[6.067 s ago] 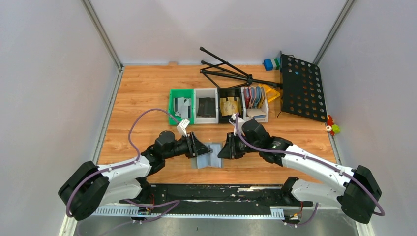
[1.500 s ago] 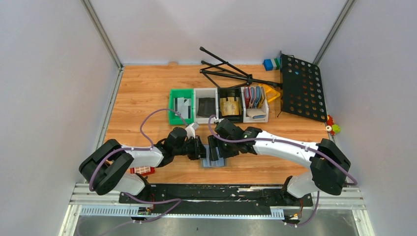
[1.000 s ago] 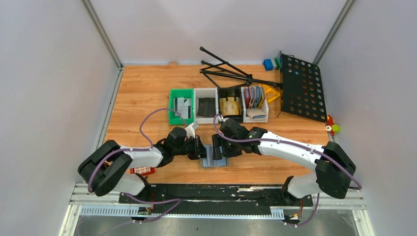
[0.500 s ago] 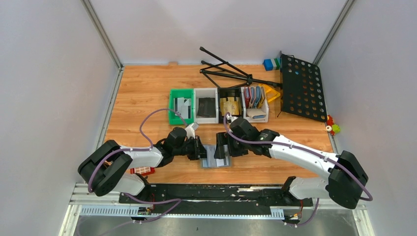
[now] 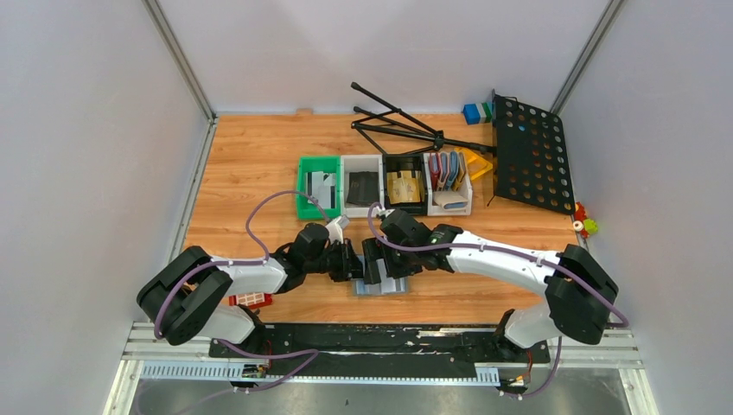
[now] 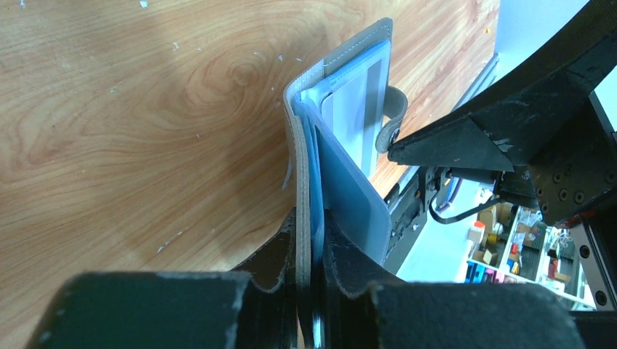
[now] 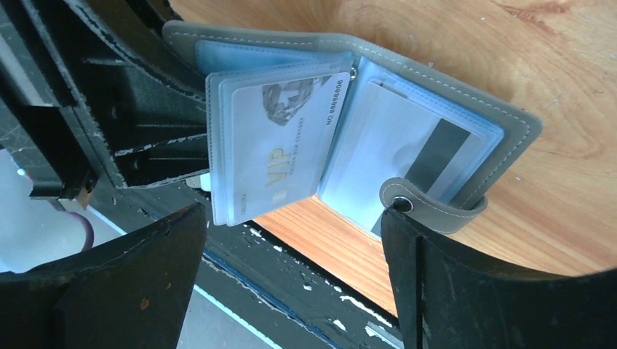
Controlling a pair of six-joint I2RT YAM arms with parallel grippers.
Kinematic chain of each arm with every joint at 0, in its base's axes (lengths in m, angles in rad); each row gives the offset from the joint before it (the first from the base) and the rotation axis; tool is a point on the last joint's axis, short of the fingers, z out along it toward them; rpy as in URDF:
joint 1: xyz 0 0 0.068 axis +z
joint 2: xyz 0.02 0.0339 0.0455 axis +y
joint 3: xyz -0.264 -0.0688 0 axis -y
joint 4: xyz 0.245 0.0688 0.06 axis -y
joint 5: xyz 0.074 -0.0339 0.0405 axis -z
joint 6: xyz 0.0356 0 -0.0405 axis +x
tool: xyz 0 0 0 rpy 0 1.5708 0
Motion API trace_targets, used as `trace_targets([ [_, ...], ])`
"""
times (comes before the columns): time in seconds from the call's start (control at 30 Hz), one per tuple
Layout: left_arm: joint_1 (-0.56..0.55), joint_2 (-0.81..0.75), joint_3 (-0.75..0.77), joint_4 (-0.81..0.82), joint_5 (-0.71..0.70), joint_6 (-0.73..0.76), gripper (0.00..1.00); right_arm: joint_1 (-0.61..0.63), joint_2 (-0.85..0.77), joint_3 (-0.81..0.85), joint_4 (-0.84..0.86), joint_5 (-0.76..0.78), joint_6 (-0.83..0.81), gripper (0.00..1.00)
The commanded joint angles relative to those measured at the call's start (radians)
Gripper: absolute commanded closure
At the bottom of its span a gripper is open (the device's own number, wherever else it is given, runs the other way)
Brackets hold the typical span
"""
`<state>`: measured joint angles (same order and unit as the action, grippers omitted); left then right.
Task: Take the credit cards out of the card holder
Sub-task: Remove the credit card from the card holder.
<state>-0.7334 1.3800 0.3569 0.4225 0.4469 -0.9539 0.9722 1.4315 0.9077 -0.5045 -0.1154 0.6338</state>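
— Wooden bench (image 7: 466, 29); the card holder (image 7: 520, 123) spreads open just ahead of the right fingers (image 7: 466, 291), which stand wide apart, empty.

— Left fingers (image 6: 280, 269) pinch its cover. No card (image 7: 276, 145) is out yet; the right pair probably needs one card's edge next.

L arm (image 5: 251, 275) low, L jaws clamped narrow; R arm (image 5: 493, 255) stretched inward, R jaws wide apart.

Surface: desk (image 5: 251, 164) of orange-brown wood grain, fine pale scuffs and specks visible close up
Enclosure: back wall (image 5: 380, 52), left wall (image 5: 78, 173) and right wall (image 5: 666, 173), all plain pale grey panels
Frame: two silvery metal posts (image 5: 177, 56) rising from the far desk corners
Near edge: black base plate (image 5: 380, 339), grey metal below it
Furniture: black music stand (image 5: 532, 154) lying flat, far right of desk
Light: even, diffuse, soft shadows only
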Motion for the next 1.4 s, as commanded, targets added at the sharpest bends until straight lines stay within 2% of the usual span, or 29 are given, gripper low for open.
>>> trace_targets([
  [0.0,-0.004,-0.032,0.041,0.025,0.010,0.022,0.84,0.003,0.009,0.042,-0.002,0.046,-0.004,0.11],
  [0.3,-0.004,-0.032,0.036,0.030,0.008,0.020,0.84,0.017,0.036,0.064,-0.036,0.098,-0.004,0.12],
  [0.57,-0.004,-0.032,0.033,0.030,0.006,0.018,0.84,0.043,0.037,0.076,-0.025,0.100,-0.003,0.06],
  [0.7,-0.005,-0.034,0.034,0.027,0.006,0.018,0.84,0.050,0.047,0.083,-0.027,0.106,-0.006,0.05],
  [1.0,-0.004,-0.035,0.031,0.023,0.006,0.021,0.84,0.054,0.076,0.102,-0.095,0.192,-0.015,0.22],
  [1.37,-0.005,-0.033,0.031,0.025,0.006,0.023,0.84,0.054,0.006,0.074,-0.129,0.226,-0.020,0.25],
])
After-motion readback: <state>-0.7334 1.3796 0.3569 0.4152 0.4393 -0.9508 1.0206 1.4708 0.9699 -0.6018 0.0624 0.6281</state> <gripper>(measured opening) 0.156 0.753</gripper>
